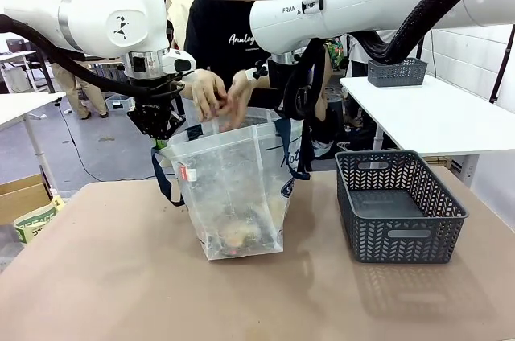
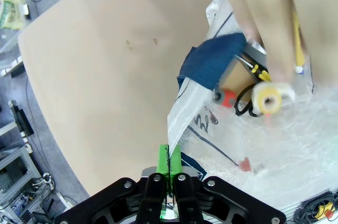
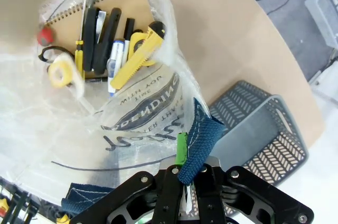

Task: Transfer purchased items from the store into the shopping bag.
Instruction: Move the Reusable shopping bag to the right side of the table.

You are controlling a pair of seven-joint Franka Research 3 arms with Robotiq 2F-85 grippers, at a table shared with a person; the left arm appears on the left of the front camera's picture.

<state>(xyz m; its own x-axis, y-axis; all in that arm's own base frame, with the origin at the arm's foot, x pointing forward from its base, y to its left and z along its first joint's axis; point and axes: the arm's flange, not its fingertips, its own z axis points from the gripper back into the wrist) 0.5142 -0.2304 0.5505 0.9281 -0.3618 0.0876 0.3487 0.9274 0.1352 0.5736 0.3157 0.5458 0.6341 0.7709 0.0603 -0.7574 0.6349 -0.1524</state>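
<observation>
The translucent shopping bag point(image 1: 237, 188) stands mid-table, its mouth held wide by both arms. My left gripper point(image 1: 164, 135) point(image 2: 169, 152) is shut on the bag's rim beside one navy handle point(image 2: 211, 63). My right gripper point(image 3: 185, 152) point(image 1: 287, 120) is shut on the opposite rim together with a navy strap point(image 3: 200, 139). Inside lie the purchased items: a tan spiral notebook point(image 3: 132, 2), a yellow cutter point(image 3: 134, 57), a tape roll point(image 3: 62, 71) point(image 2: 269, 97), a red piece point(image 3: 45, 35) and dark pens. The person's hands point(image 1: 219, 93) hover over the opening. The store, a dark grey basket point(image 1: 398, 204) point(image 3: 259, 139), sits to the right with nothing visible inside.
The tan table point(image 1: 105, 277) has free room left of the bag and along its front. A second grey basket point(image 1: 397, 72) rests on a white table behind at right. Cardboard boxes point(image 1: 24, 200) stand on the floor at far left.
</observation>
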